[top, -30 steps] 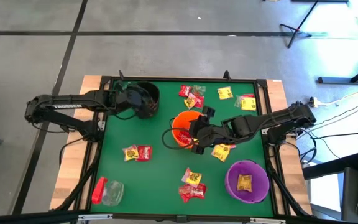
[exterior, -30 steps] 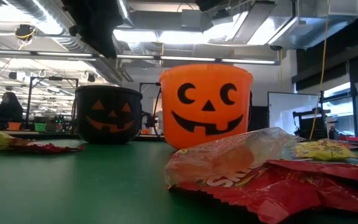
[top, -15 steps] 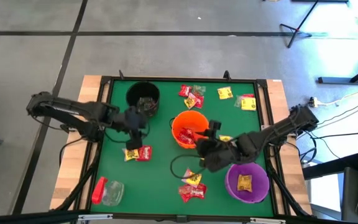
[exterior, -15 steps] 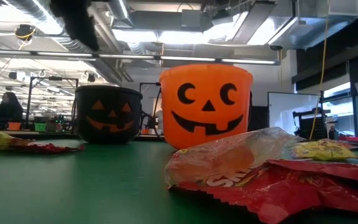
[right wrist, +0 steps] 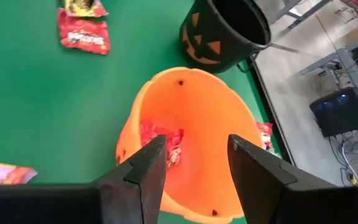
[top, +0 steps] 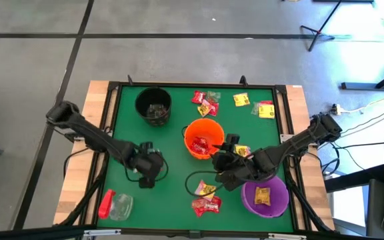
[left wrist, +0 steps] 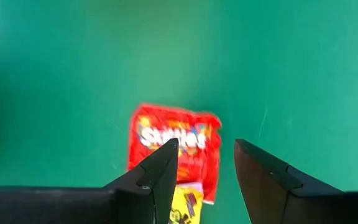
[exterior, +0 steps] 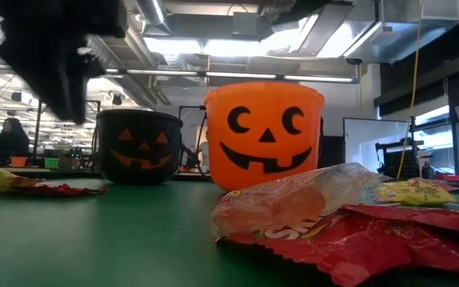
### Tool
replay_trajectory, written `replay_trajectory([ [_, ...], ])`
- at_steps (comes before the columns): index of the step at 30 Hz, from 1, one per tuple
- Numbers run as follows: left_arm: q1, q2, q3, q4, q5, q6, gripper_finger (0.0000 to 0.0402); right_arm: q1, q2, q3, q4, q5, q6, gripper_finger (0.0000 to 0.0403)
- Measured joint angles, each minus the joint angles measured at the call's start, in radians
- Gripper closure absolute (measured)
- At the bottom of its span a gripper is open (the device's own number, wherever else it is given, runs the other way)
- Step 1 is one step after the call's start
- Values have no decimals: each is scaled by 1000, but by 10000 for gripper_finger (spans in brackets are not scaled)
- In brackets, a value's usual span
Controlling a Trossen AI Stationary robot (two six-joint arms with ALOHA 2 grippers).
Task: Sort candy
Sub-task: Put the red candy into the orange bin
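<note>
Jaws of the left gripper (left wrist: pixel 205 163) stood apart, empty, above a red candy packet (left wrist: pixel 174 149). Right gripper (right wrist: pixel 196 158) hung open and empty over the orange bucket (right wrist: pixel 194 124).

A robotics lab or workshop: a wood-edged bench with green felt top (top: pixel 172 143) stands on grey concrete floor with dark seams (top: pixel 179 53), black tripod legs (top: pixel 319 30) at two o'clock, exposed silver ceiling ducts (exterior: pixel 309 32) and strip lights overhead, workstations behind.
</note>
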Motion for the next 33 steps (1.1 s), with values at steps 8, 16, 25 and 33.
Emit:
replay_trajectory([
  [8, -22, 174, 0, 7, 105, -4, 255, 0, 0, 0, 23, 1, -7, 236],
  [16, -22, 261, 5, 59, 70, 0, 255, 0, 0, 0, 47, -17, -7, 236],
  [25, -32, 270, 3, 71, 8, -3, 274, 0, 0, 0, 49, -18, -4, 236],
  [33, -42, 276, -1, 76, -97, 1, 391, 0, 0, 0, 64, -18, -4, 236],
])
